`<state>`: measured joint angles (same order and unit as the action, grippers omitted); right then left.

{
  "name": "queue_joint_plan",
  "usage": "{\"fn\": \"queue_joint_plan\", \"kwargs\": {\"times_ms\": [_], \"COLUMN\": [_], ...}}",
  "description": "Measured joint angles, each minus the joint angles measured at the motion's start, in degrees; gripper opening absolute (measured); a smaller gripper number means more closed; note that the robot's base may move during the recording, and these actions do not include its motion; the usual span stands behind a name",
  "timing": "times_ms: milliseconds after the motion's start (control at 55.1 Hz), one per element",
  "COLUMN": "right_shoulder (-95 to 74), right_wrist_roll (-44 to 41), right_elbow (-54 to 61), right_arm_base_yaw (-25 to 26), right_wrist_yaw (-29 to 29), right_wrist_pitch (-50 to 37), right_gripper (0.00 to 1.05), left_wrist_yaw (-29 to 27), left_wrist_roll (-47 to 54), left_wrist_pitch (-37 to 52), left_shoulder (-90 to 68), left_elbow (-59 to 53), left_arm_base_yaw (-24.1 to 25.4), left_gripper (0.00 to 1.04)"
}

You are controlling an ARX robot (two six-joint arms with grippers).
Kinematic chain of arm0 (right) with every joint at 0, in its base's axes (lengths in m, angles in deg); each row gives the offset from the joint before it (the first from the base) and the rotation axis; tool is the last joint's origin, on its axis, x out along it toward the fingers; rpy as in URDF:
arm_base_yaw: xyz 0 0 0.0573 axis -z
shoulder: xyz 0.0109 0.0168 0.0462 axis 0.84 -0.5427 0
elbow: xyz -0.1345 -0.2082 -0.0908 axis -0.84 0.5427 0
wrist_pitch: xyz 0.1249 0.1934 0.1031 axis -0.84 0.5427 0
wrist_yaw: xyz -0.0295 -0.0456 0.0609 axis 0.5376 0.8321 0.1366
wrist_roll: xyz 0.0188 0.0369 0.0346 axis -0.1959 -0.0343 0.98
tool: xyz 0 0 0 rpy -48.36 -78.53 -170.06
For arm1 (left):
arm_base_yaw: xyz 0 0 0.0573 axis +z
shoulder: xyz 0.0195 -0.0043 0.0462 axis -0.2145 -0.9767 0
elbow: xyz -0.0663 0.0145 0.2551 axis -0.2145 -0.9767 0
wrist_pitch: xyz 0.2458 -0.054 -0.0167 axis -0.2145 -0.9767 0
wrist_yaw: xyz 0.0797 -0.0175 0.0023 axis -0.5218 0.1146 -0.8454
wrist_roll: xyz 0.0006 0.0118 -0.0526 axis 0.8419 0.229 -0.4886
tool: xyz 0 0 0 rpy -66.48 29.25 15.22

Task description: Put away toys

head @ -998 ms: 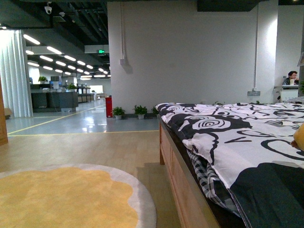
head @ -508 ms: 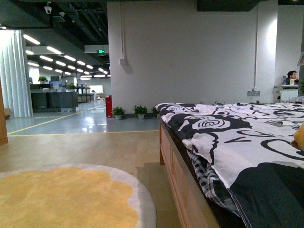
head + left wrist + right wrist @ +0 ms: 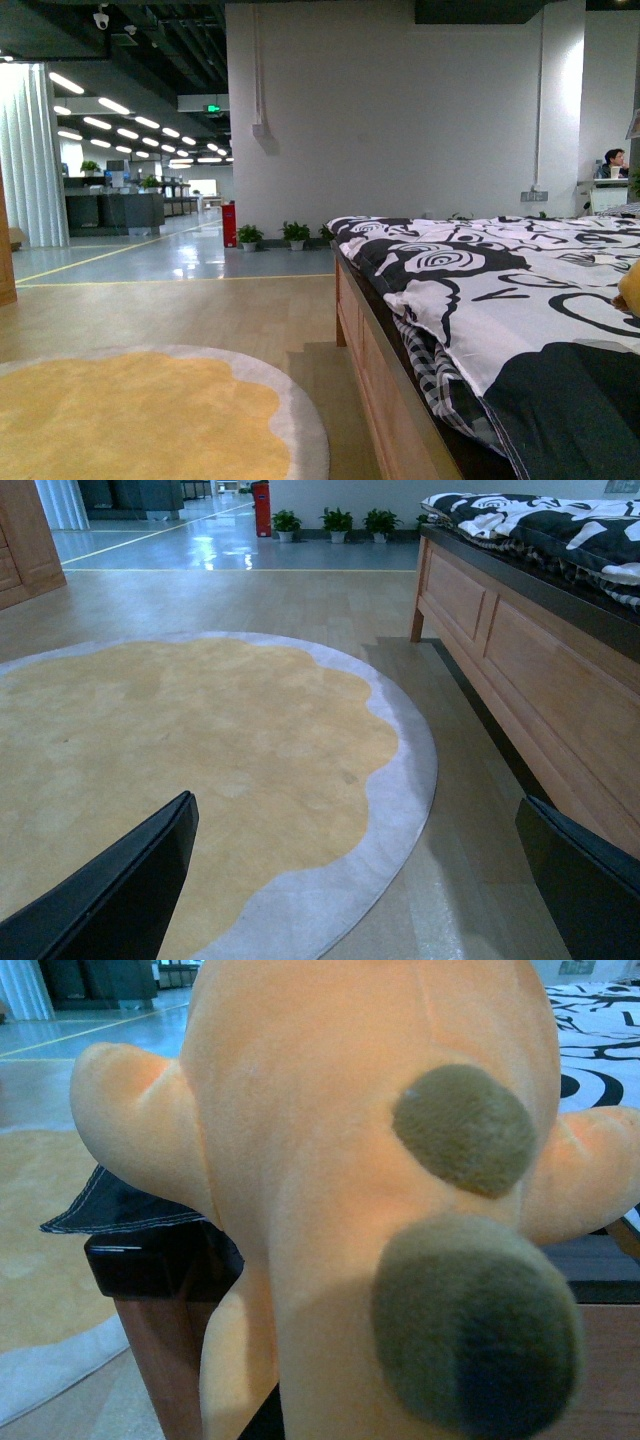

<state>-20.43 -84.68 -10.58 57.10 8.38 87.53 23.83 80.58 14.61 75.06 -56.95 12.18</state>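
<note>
While the plush toy (image 3: 330, 1190) crowds the right wrist view, in front of the bed's (image 3: 150, 1260) edge, the right jaws are out of sight, so I can't tell their state. It looks soft, light and squashy, so grab the body, not a limb. The left gripper (image 3: 355, 810) hangs over the rug (image 3: 200, 740), jaws spread and empty. No box or basket shows anywhere.

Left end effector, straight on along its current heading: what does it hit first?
Probably the round rug: the left end effector, open and empty, aims down at its yellow middle. The wooden bed frame sits off to the side of that line. Depth is hard to judge.
</note>
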Motion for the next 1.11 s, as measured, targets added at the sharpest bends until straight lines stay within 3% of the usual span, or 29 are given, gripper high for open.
{"fn": "queue_joint_plan", "kwargs": {"times_ms": [1107], "right_shoulder": [0.0], "right_wrist_roll": [0.0], "right_elbow": [0.0], "right_arm_base_yaw": [0.0], "right_wrist_yaw": [0.0], "right_wrist_pitch": [0.1], "right_gripper": [0.07], "left_wrist_yaw": [0.0], "left_wrist_roll": [0.0], "left_wrist_pitch": [0.0], "left_shoulder": [0.0], "left_elbow": [0.0], "left_arm_base_yaw": [0.0], "left_gripper": [0.98]}}
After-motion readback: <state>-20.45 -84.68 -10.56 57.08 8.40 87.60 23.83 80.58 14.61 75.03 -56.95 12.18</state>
